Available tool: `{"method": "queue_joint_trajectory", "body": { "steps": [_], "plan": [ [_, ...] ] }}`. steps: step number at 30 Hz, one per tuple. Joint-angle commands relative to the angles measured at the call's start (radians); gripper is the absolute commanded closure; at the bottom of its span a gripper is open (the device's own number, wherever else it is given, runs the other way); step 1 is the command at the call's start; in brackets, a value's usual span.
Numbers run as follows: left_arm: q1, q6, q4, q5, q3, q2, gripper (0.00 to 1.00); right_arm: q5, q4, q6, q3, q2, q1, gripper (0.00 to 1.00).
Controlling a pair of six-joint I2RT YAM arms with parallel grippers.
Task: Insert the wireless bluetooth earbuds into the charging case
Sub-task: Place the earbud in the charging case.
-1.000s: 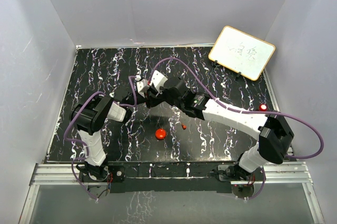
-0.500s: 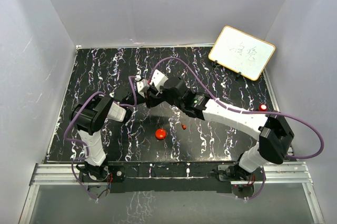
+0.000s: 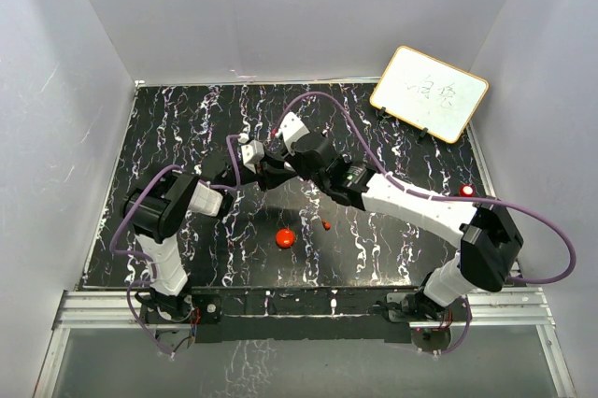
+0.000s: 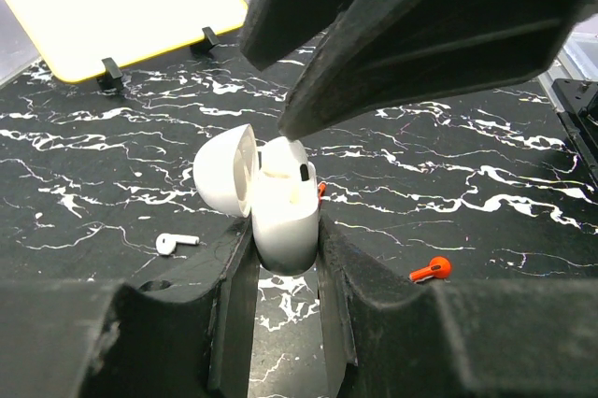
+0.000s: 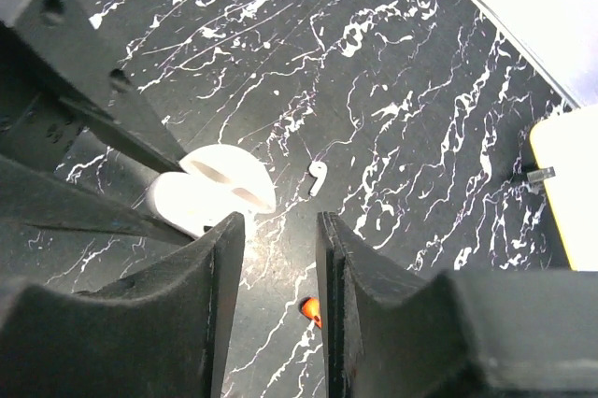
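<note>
My left gripper (image 4: 285,247) is shut on the white charging case (image 4: 280,206), which stands upright with its lid open. The case also shows in the right wrist view (image 5: 201,194). My right gripper (image 5: 277,222) is open and empty, and its fingertips (image 4: 308,104) hang just above the case's open top. In the top view both grippers meet mid-table (image 3: 262,163). A whitish earbud (image 4: 176,242) lies on the table left of the case and shows in the right wrist view (image 5: 318,177). One red earbud (image 4: 430,270) lies to the right and shows in the top view (image 3: 326,226). A second red piece (image 4: 321,191) peeks from behind the case.
A red round puck (image 3: 285,237) lies on the black marbled table (image 3: 187,127) in front of the grippers. A small whiteboard (image 3: 429,92) stands at the far right corner. A red spot (image 3: 466,191) sits on the right arm's far side. White walls close in the table.
The right wrist has shifted slightly up and toward the far right above the case. The left gripper and case have stayed put, and the earbuds on the table have not moved.
</note>
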Motion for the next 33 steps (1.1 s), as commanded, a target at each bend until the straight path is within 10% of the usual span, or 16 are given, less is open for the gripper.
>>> {"method": "queue_joint_trajectory", "body": {
  "steps": [1, 33],
  "plan": [
    [0.005, 0.027, 0.185, 0.045, -0.006, -0.060, 1.00, -0.006, 0.056, 0.058, 0.019, -0.046, -0.031, 0.63],
    [0.005, 0.031, 0.185, 0.056, -0.013, -0.083, 1.00, -0.132, 0.036, 0.089, 0.024, -0.024, -0.070, 0.61]
  ]
}}
